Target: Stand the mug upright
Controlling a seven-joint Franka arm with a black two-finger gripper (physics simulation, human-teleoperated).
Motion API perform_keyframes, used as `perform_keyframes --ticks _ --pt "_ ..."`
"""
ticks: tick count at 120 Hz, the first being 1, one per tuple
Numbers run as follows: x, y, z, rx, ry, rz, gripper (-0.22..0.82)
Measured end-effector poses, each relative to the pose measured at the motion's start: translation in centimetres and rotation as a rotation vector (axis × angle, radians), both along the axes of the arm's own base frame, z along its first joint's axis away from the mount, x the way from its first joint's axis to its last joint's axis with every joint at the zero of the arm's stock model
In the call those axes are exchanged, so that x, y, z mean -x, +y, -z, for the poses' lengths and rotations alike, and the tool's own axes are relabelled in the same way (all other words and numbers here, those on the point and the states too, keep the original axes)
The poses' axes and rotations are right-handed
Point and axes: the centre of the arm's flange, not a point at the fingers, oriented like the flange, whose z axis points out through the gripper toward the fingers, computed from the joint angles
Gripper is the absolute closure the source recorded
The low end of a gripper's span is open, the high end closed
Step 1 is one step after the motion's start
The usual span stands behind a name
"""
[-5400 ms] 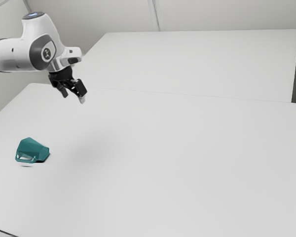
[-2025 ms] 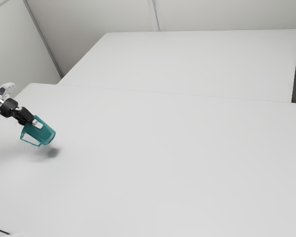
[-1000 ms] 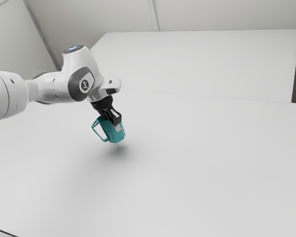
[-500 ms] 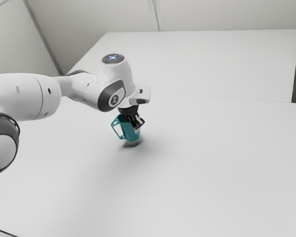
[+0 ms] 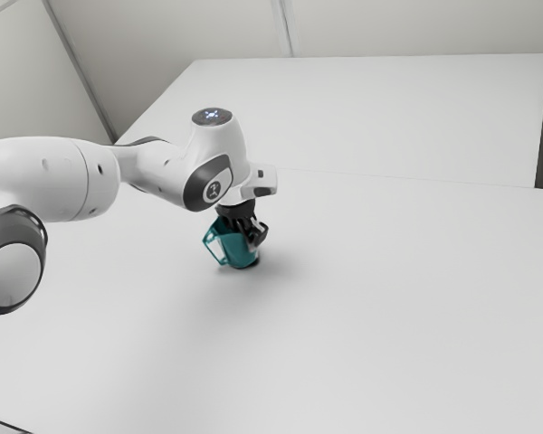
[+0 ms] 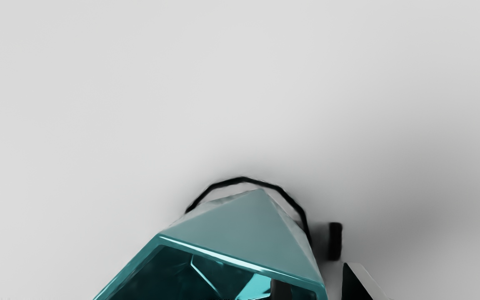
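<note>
White, the table [image 5: 371, 325] spreads across the exterior view, smooth and softly shaded, with a flat pale panel [image 5: 371, 108] rising behind its far edge. The arm [image 5: 54, 176], white with dark grey joints, reaches in from the exterior view's left and bends down over the table. Under its end is the teal mug [image 5: 240, 254], standing on its base on the table, mouth up, its faceted sides meeting in crisp edges. A soft shadow lies around its foot. The black gripper [image 5: 243, 223] points down at the mug's mouth, its fingers open astride the wall: in the wrist view one finger [image 6: 281, 290] is inside the mug and the other [image 6: 351, 289] outside, with a gap showing on each side of the wall. The mug's angular handle [image 5: 205, 240] juts toward the exterior view's left. Thinnest of all is the rim, a bright line running along its edge.
</note>
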Motion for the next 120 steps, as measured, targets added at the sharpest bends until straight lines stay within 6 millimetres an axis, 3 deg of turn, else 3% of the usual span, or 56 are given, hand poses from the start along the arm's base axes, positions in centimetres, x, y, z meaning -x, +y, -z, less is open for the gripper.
perform_keyframes --ticks 11,22,52,76,91,108,120 --pt "0.0 0.0 -0.1 0.002 0.0 -0.006 0.37" --pt "0.0 0.0 -0.5 0.001 -0.005 -0.007 0.24" --pt "0.0 0.0 -3.8 0.0 -0.043 -0.005 0.07" --pt "1.0 0.5 -9.1 0.009 -0.085 -0.019 0.03" --pt "1.3 2.7 -14.1 0.006 -0.106 -0.06 0.02" --pt "1.9 4.7 -17.4 -0.006 -0.087 -0.099 0.01" --pt "2.2 5.9 -21.4 -0.006 -0.101 -0.124 0.01"
